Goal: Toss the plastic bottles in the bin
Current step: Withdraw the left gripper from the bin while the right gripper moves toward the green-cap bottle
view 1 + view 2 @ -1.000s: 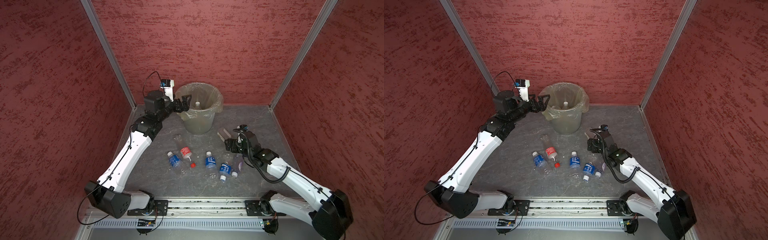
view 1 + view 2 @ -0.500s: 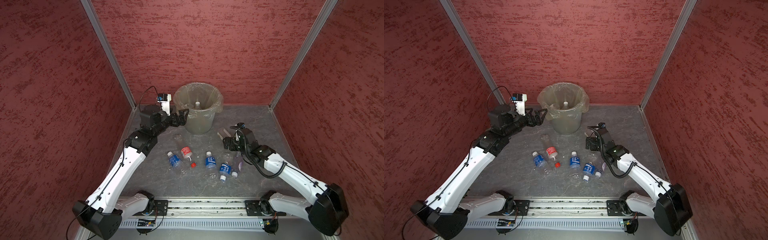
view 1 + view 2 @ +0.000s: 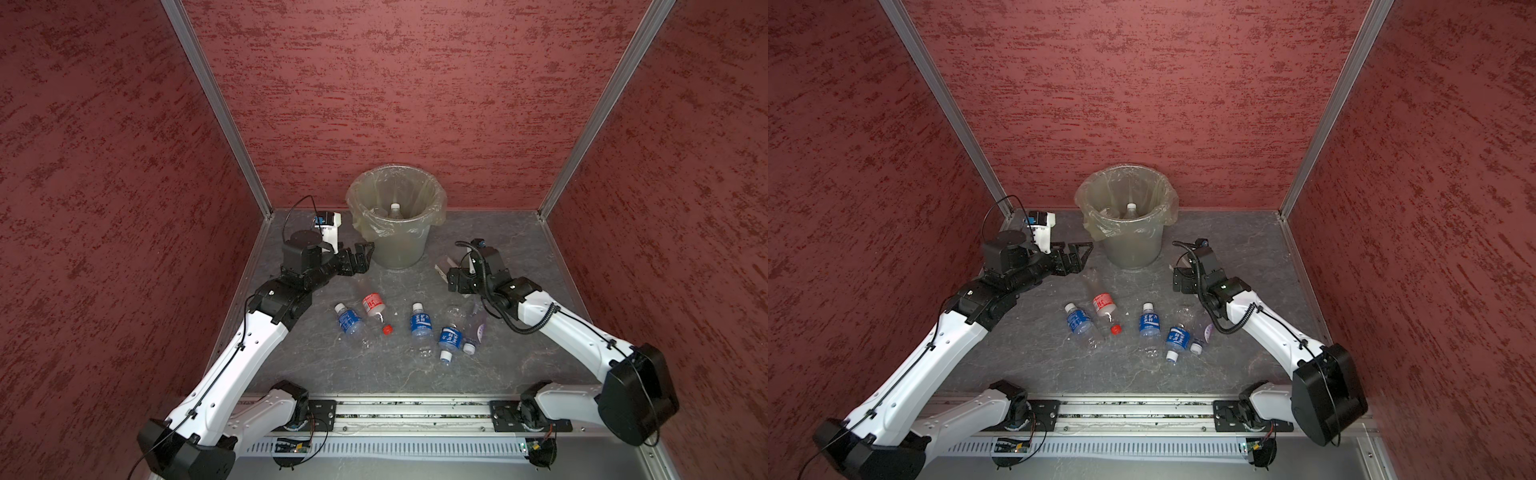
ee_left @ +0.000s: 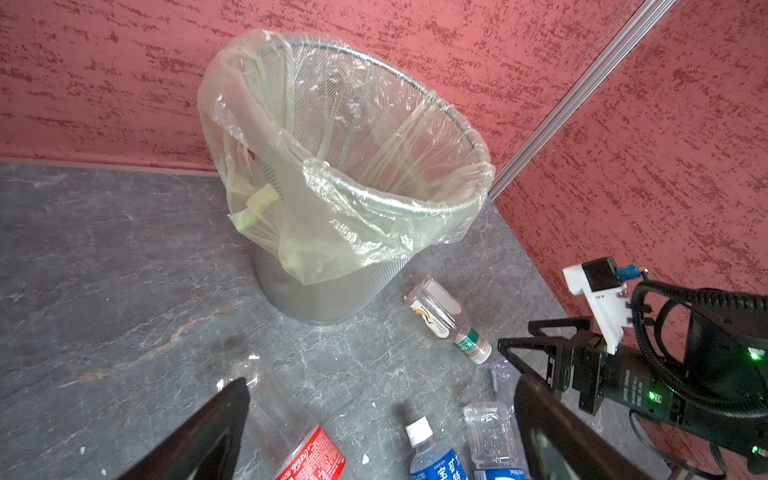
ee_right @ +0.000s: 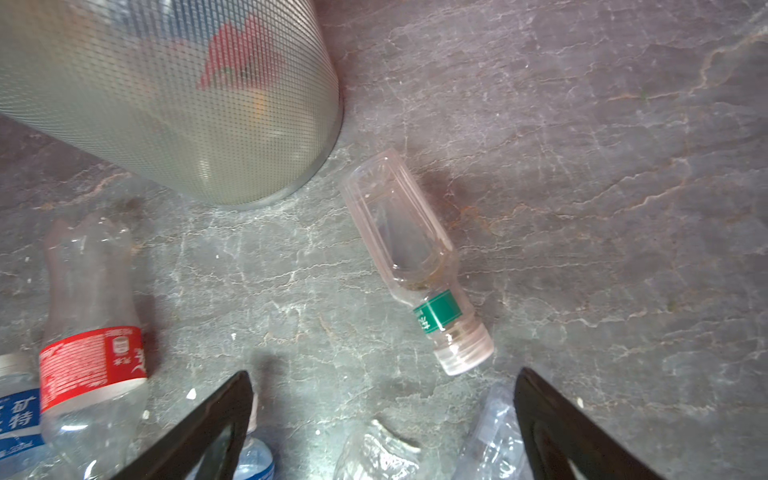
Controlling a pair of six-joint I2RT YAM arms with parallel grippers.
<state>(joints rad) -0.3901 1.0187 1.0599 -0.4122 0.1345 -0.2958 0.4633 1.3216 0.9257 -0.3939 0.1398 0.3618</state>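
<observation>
Bottles (image 3: 419, 324): several lie on the grey floor (image 3: 498, 241) in front of the bin (image 3: 397, 249); a white-capped bottle (image 3: 395, 209) is already inside it.
Right gripper (image 5: 384, 376): fingers spread wide and empty, just short of the green-banded bottle (image 5: 409, 253) lying beside the bin's base.
Left gripper (image 3: 359, 255): wide open, holding nothing, near the bin's wall above the red-labelled bottle (image 3: 372, 304).
Advice: straddle the flat body across its width, not the slippery neck — close gently and lift clear of the rim before letting go.
</observation>
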